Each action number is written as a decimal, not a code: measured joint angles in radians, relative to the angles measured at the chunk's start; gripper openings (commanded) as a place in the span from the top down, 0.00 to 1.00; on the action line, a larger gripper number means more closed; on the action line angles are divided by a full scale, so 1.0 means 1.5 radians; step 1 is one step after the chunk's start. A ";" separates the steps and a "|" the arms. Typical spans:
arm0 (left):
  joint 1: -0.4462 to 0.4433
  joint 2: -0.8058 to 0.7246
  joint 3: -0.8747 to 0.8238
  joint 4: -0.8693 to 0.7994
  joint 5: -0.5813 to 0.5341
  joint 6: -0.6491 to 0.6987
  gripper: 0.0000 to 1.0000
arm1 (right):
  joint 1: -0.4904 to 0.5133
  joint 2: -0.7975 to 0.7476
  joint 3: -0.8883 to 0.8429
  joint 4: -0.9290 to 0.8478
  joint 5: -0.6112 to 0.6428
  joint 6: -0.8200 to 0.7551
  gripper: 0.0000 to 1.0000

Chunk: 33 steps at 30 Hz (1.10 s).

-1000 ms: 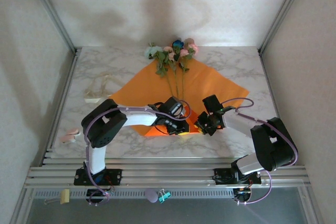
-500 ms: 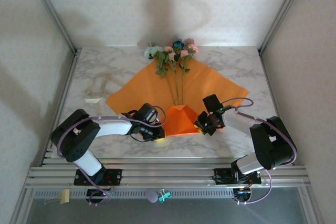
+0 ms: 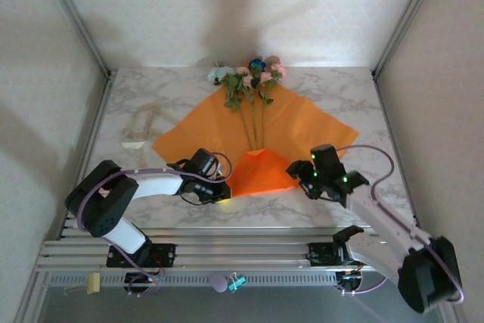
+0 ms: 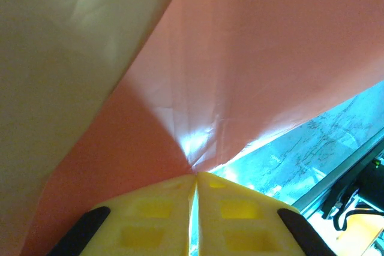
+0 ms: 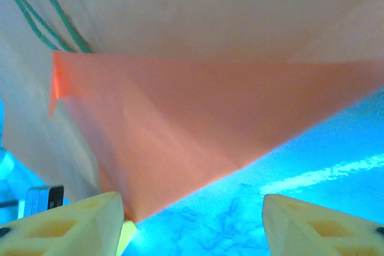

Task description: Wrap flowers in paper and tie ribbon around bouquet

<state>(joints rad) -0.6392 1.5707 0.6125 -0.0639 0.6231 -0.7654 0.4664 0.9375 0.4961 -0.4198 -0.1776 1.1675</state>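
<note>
The orange paper lies spread as a diamond on the marble table, its near corner folded up into a flap over the stem ends. The flowers rest on it, blooms at the far corner, green stems running under the flap. My left gripper is shut, pinching the paper at the flap's left end, fingertips together on creased sheet. My right gripper stands open just right of the flap, its fingers wide apart with the paper ahead, untouched. The cream ribbon lies loose at far left.
Bare marble table surrounds the sheet. Metal frame posts rise at both back corners. An aluminium rail runs along the near edge, with small clips below it.
The near corner of the paper stayed folded up. My left gripper slid left along the fold. My right gripper opened, let go of the paper and rose.
</note>
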 measured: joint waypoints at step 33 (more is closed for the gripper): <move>0.004 0.015 0.023 -0.033 0.009 0.022 0.90 | 0.042 0.112 -0.151 0.316 0.009 0.128 0.73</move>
<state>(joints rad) -0.6331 1.5932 0.6472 -0.1127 0.6373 -0.7322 0.5289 1.1061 0.2695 0.0544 -0.1642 1.3594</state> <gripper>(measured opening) 0.102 0.104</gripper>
